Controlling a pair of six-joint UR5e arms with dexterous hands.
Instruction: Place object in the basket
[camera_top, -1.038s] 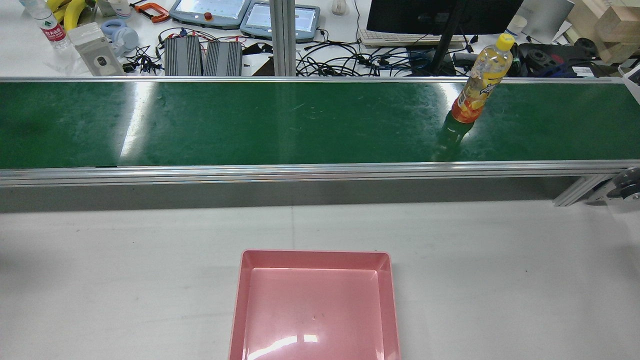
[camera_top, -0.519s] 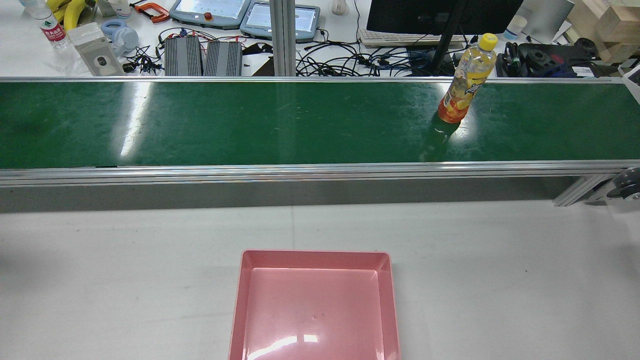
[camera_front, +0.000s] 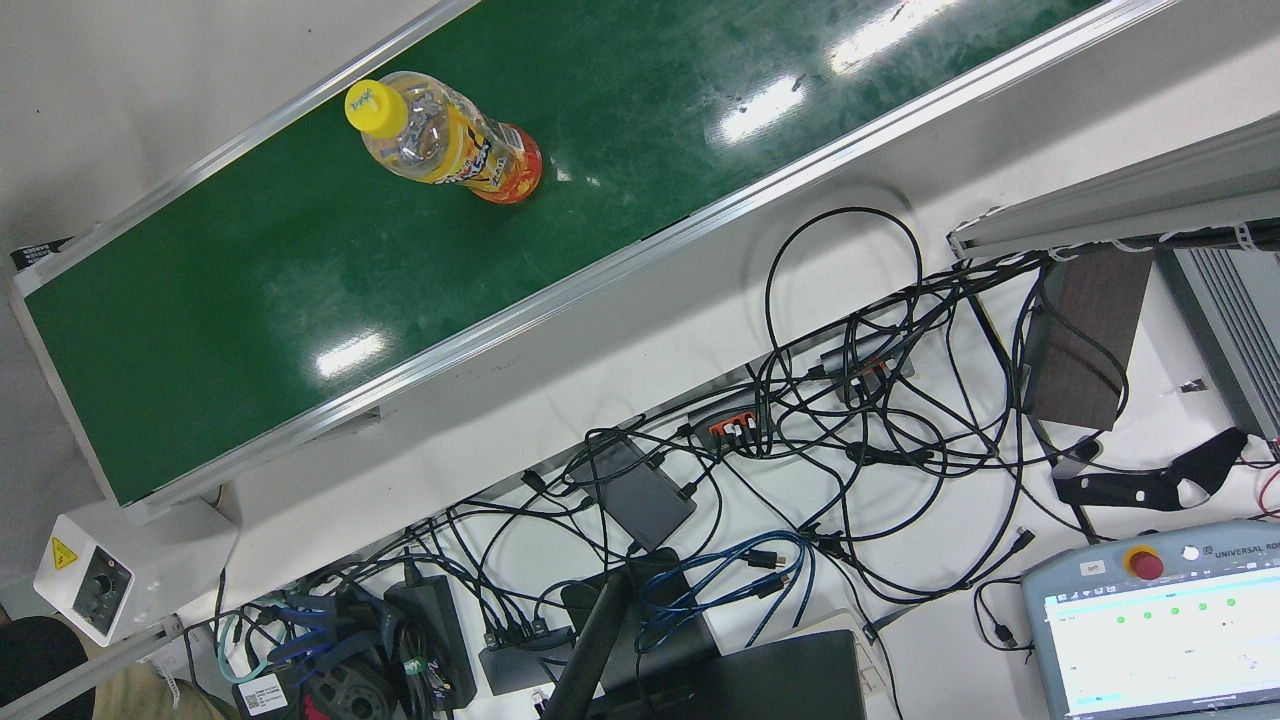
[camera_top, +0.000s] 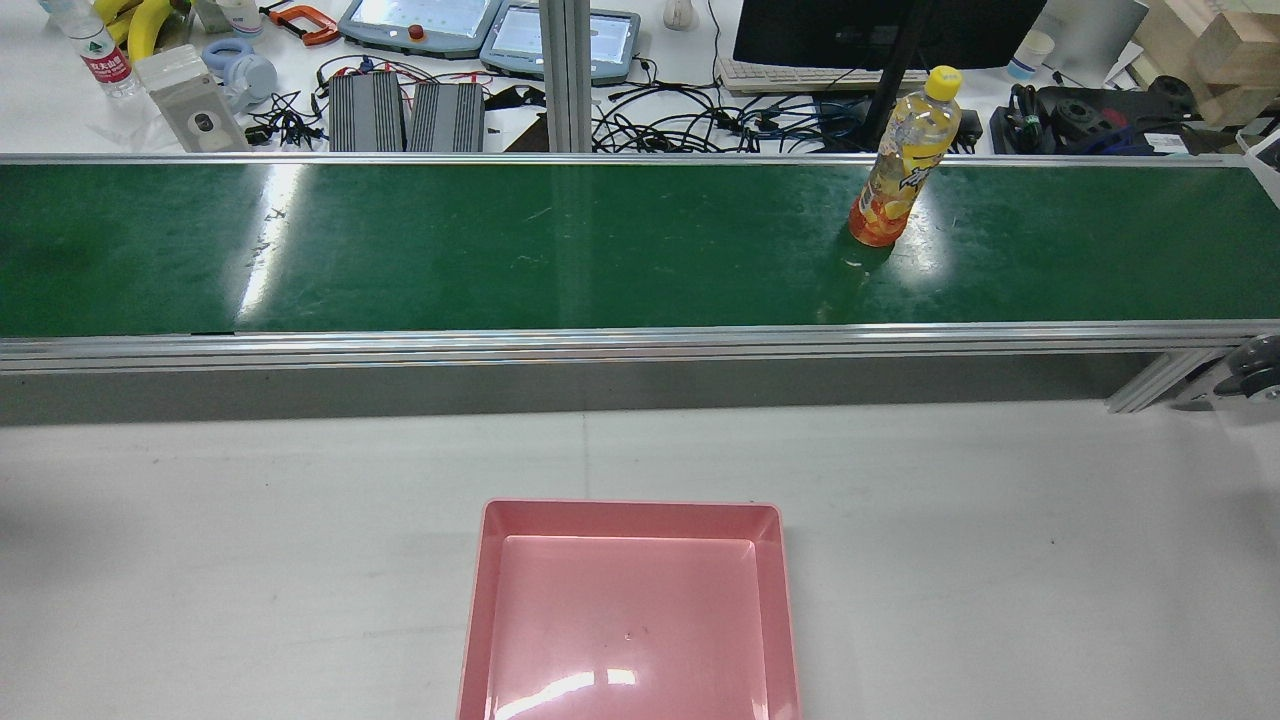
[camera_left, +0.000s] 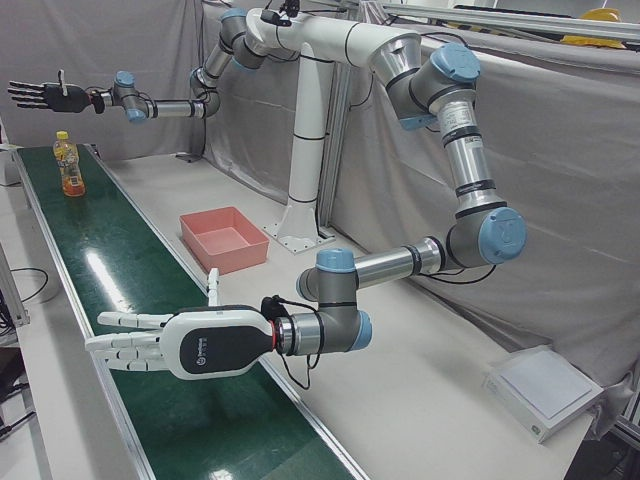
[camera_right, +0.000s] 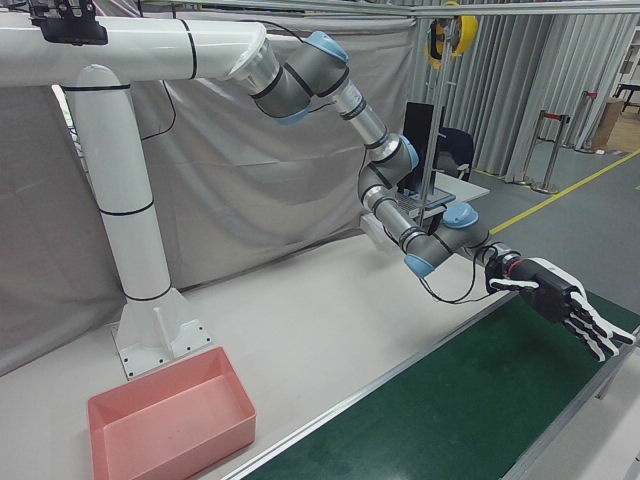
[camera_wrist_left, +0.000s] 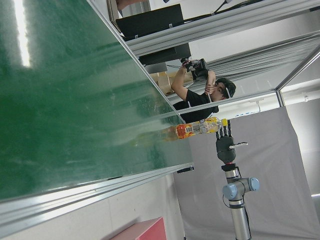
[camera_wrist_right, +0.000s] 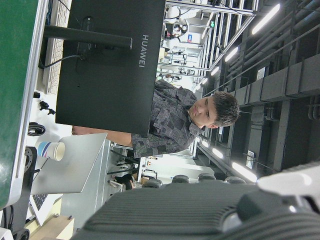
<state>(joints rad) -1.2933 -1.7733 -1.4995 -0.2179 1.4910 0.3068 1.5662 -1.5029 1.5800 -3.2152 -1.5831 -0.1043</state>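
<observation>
A drink bottle (camera_top: 897, 170) with a yellow cap and an orange base stands upright on the green conveyor belt (camera_top: 500, 250), right of centre in the rear view. It also shows in the front view (camera_front: 450, 145) and the left-front view (camera_left: 68, 165). The pink basket (camera_top: 630, 520) sits empty on the white table before the belt. My right hand (camera_left: 40, 95) is open, fingers spread, held in the air above and beside the bottle; it also shows in the left-front view. My left hand (camera_left: 170, 340) is open and hovers over the belt's other end, far from the bottle.
Aluminium rails (camera_top: 600, 345) edge the belt. Behind it lies a cluttered desk with cables (camera_front: 800, 420), teach pendants (camera_top: 420, 25) and a monitor (camera_top: 880, 30). The white pedestal (camera_left: 305, 180) stands behind the basket. A person (camera_wrist_right: 185, 120) stands beyond the monitor.
The bottle has moved left along the belt in the rear view. The basket has not moved.
</observation>
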